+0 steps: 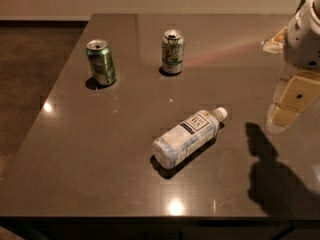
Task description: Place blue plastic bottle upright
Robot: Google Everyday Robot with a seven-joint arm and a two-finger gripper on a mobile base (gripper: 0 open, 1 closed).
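Note:
The blue plastic bottle (187,135) lies on its side near the middle of the dark table (100,154). Its white cap (220,113) points to the back right and its base faces the front left. It is clear, with a pale label and a dark navy panel. My gripper (286,113) hangs above the table at the right edge of the view, to the right of the bottle's cap and apart from it. It holds nothing that I can see.
A green soda can (101,62) stands upright at the back left. A white-and-green soda can (173,51) stands upright at the back centre. The arm's shadow (277,176) falls on the front right. The table's front edge runs along the bottom, and the floor lies to the left.

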